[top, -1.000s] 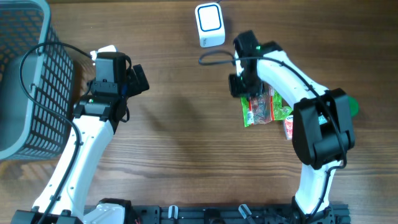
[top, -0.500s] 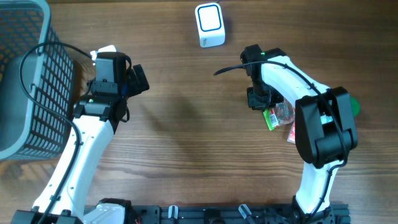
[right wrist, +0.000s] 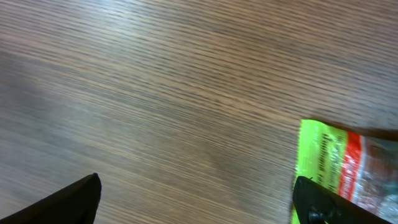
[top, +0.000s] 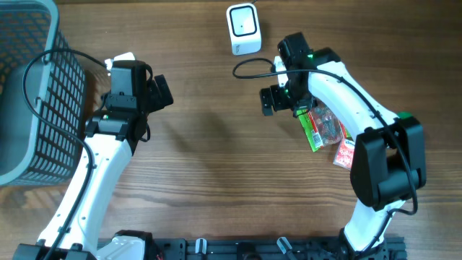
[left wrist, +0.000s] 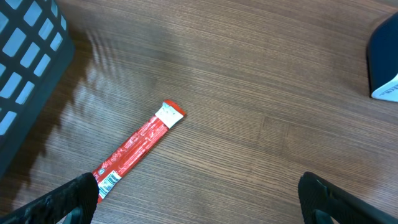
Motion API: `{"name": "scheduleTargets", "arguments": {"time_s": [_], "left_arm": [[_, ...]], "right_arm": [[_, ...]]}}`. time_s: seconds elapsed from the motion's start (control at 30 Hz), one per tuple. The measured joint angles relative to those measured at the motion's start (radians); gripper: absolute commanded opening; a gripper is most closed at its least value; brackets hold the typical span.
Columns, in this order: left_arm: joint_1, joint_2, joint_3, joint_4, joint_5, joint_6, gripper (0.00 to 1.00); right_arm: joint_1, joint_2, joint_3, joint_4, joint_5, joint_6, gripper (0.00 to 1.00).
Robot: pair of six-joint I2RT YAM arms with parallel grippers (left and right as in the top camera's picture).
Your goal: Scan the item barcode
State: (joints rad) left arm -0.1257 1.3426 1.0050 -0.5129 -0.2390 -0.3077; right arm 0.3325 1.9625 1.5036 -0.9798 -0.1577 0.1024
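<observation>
The white barcode scanner [top: 244, 29] stands at the table's far edge. A green snack packet [top: 321, 126] lies flat on the wood to the right of my right gripper [top: 278, 99], which is open with nothing between its fingers. In the right wrist view the packet [right wrist: 336, 168] shows under the right fingertip [right wrist: 320, 202], and the gripper [right wrist: 199, 202] spans bare wood. My left gripper [top: 155, 92] is open and empty. Its wrist view shows a red stick packet [left wrist: 138, 149] with a barcode at its lower end, lying ahead of the open gripper [left wrist: 199, 199].
A grey mesh basket [top: 29, 94] fills the far left, and its wall [left wrist: 28, 43] shows in the left wrist view. A red and white packet [top: 345, 153] lies beside the green one. A dark blue and white object [left wrist: 385, 62] sits at the left wrist view's right edge.
My right gripper was shut on the green packet and carried it right. It has now opened, let the packet go, and moved up. The left arm has not moved.
</observation>
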Motion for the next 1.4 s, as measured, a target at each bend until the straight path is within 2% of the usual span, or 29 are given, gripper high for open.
{"name": "scheduleTargets", "arguments": {"time_s": [0.53, 0.87, 0.93, 0.97, 1.03, 1.17, 1.23, 1.3, 1.33, 1.37, 1.4], "left_arm": [[0.0, 0.0, 0.0, 0.0, 0.0, 0.0, 1.0], [0.0, 0.0, 0.0, -0.02, 0.009, 0.0, 1.0], [0.0, 0.0, 0.0, -0.027, 0.008, 0.0, 0.89], [0.0, 0.0, 0.0, -0.028, 0.007, 0.0, 0.88], [0.003, 0.0, 0.0, -0.03, 0.003, 0.026, 0.93], [0.034, 0.002, 0.0, -0.031, 0.001, 0.084, 0.97], [0.083, 0.014, 0.0, -0.03, 0.008, 0.1, 0.96], [0.159, 0.045, 0.0, -0.03, 0.024, 0.114, 1.0], [0.188, 0.06, 0.0, -0.03, 0.031, 0.119, 0.99], [0.22, 0.075, 0.0, -0.03, 0.04, 0.121, 0.93], [0.254, 0.093, 0.0, -0.033, 0.051, 0.123, 0.68]], "right_arm": [[0.0, 0.0, 0.0, 0.329, -0.045, -0.004, 1.0], [0.0, 0.0, 0.0, 0.361, -0.045, -0.004, 1.0], [0.0, 0.0, 0.0, 0.361, -0.045, -0.004, 1.0], [0.0, 0.0, 0.0, 0.361, -0.045, -0.004, 1.0], [0.0, 0.0, 0.0, 0.361, -0.045, -0.004, 1.0], [0.0, 0.0, 0.0, 0.361, -0.045, -0.004, 1.0], [0.0, 0.0, 0.0, 0.361, -0.045, -0.004, 1.0], [0.0, 0.0, 0.0, 0.361, -0.045, -0.004, 1.0], [0.0, 0.0, 0.0, 0.361, -0.045, -0.004, 1.0], [0.0, 0.0, 0.0, 0.361, -0.045, -0.004, 1.0], [0.0, 0.0, 0.0, 0.361, -0.045, -0.004, 1.0]]}}
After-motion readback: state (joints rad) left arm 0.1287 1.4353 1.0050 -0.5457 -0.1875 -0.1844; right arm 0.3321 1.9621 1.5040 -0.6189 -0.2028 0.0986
